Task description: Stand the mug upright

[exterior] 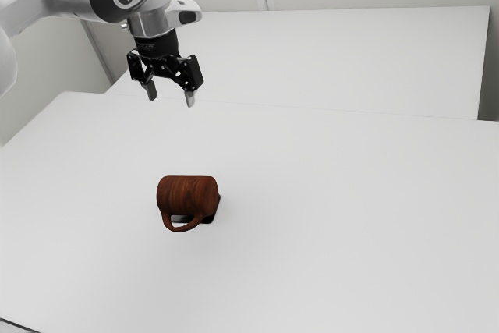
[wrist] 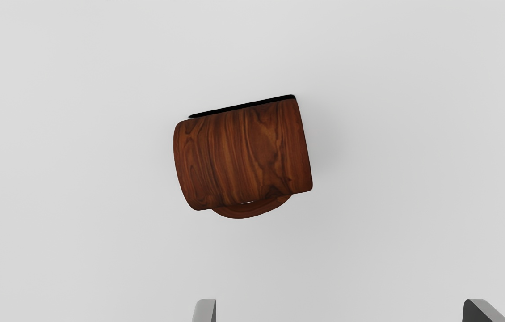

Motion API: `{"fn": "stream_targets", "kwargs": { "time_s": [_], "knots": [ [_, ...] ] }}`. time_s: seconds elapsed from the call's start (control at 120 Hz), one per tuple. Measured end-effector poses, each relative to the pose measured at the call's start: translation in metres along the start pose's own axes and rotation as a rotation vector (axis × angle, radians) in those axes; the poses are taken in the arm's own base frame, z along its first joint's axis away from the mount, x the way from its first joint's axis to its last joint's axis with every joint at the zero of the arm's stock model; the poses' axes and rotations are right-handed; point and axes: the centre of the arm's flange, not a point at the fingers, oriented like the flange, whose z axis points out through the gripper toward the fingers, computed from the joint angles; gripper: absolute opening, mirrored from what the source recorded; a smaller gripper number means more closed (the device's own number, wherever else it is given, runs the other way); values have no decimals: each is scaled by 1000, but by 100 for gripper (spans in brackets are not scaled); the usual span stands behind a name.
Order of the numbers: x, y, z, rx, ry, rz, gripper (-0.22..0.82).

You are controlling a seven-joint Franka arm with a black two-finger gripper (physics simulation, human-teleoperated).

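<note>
Mug point(exterior: 187, 195) is on its side on the table point(exterior: 335, 216), so you don't have it upright. It sits left of centre in the exterior view, body lying roughly across that view, handle point(exterior: 182, 226) toward the exterior camera. Your gripper point(exterior: 171, 101) is up above the table, well apart from the mug, pointing down. Jaws are wide, nothing between them; your wrist view has the two fingers point(wrist: 204, 311) far apart, with the mug's handle side nearer to them than its other side. You can't see into the mug from either camera, so can't tell you what's inside. You also get a dark strip point(wrist: 241, 106) along the mug's side opposite the handle; can't tell if that's shadow or a separate piece.
</note>
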Motion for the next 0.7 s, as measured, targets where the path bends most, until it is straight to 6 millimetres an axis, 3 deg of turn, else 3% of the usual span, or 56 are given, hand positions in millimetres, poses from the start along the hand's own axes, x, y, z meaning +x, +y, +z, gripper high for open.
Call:
{"fn": "stream_targets", "kwargs": {
  "time_s": [0.217, 0.425, 0.7],
  "knots": [
    [-4, 0, 1, -5, -2, -4, 60],
    [-21, -5, 3, -36, -9, -17, 60],
    [-33, -82, 35, -94, -35, -145, 60]
  ]
}}
